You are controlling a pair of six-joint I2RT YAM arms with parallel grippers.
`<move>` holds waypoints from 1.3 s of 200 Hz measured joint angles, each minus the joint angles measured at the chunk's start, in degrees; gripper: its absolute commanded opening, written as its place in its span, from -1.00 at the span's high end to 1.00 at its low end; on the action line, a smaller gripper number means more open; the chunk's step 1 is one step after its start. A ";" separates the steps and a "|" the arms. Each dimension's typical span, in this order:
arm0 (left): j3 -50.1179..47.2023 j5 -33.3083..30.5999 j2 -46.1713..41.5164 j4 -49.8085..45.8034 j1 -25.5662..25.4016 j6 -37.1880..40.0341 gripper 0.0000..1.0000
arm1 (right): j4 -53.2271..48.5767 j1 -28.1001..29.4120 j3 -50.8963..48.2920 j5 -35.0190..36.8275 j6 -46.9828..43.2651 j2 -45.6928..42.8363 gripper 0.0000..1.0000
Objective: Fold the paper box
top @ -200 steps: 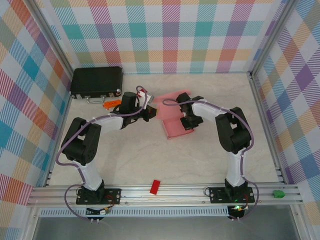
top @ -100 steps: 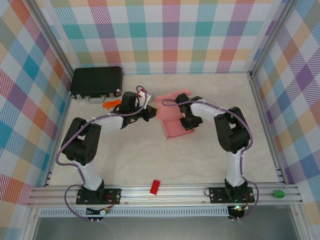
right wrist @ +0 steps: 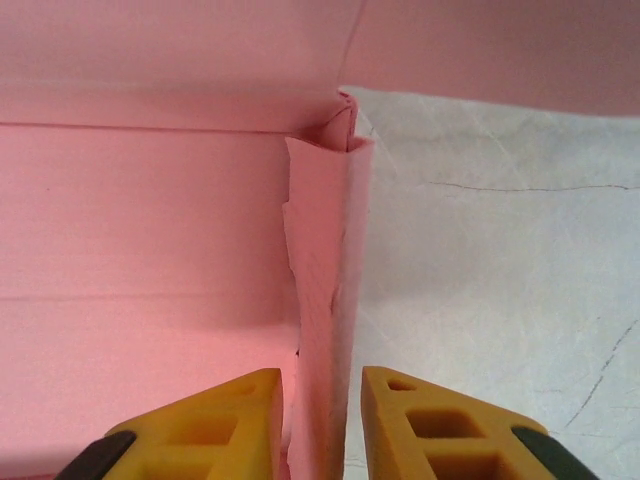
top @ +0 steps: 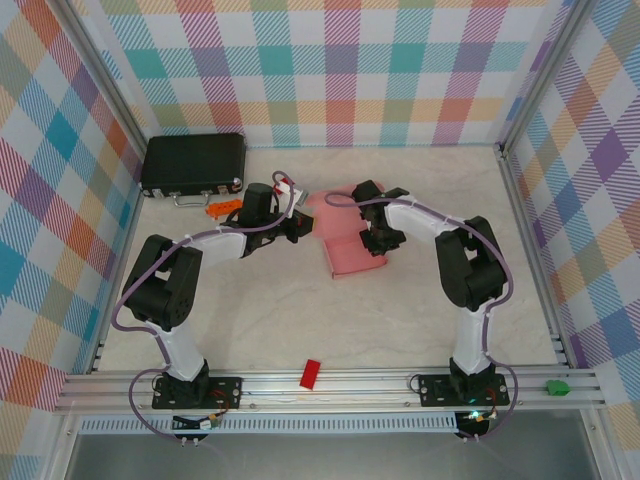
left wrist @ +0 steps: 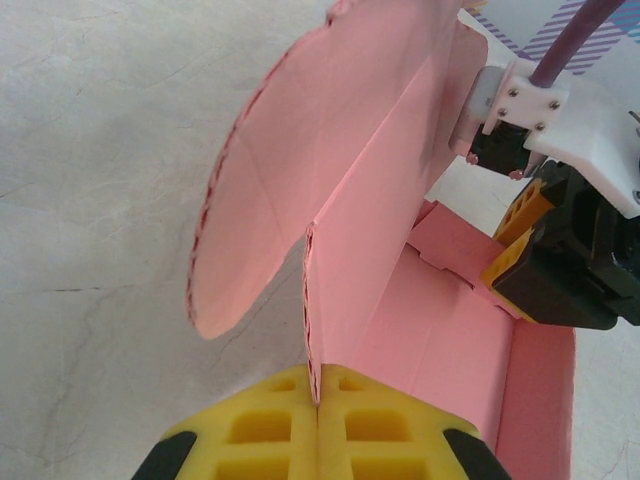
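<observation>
My left jaws are pinched shut on an upright flap of the paper box (top: 347, 250), which sits half-folded on the surface (top: 300, 320) between my two arms. My right jaws stand narrowly apart, astride its side wall (right wrist: 320, 300).

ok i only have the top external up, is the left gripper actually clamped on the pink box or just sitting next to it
observer: clamped. the left wrist view has the left gripper shut on the paper box, pinching the thin edge of an upright panel
operator: and the right one, gripping too
observer: no, the right gripper is open, one finger either side of a doubled-over side wall, with a sliver of gap showing
operator: any flap loose
observer: a rounded flap stands up beside the pinched panel, not tucked in
</observation>
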 measured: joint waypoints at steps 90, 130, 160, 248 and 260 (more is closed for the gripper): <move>0.22 0.00 0.00 -0.07 0.00 0.00 1.00 | -0.35 -0.04 -0.02 -0.24 0.48 -2.67 0.28; 0.57 0.04 0.07 -0.46 0.00 0.42 1.00 | 1.62 -1.16 -2.54 -3.02 1.33 -6.58 0.10; 2.64 0.72 1.38 -1.49 0.00 1.51 1.00 | 5.16 -2.73 -5.84 -5.84 1.90 -12.17 0.04; 12.28 3.06 7.17 -6.71 0.46 6.23 0.96 | 14.97 -14.32 -10.75 -17.57 0.50 -18.62 -0.03; 13.14 3.65 7.74 -7.21 0.76 6.58 0.90 | 15.39 -16.22 -11.17 -19.32 -0.76 -18.62 -0.03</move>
